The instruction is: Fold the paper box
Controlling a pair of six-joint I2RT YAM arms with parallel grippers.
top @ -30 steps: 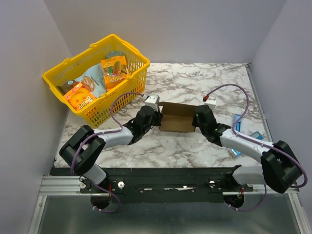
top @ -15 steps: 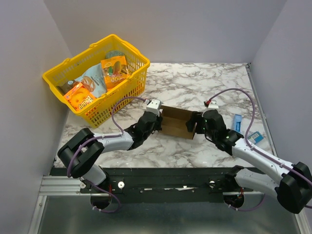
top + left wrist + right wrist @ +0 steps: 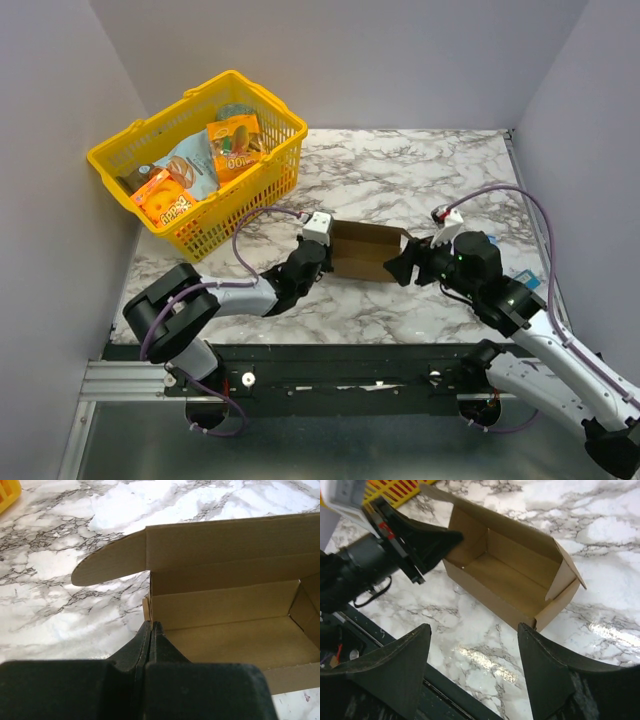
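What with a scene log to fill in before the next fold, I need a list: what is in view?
paper box: one, brown, open-topped, table centre
basket: one, yellow, rear left
snack packs: at least three, orange and pale blue, inside the basket
packets: two, blue, right side, partly hidden by the right arm
table: one, white-grey marble
left fingers: black, shut on the box's left end wall
right fingers: black, open, clear of the box's right end
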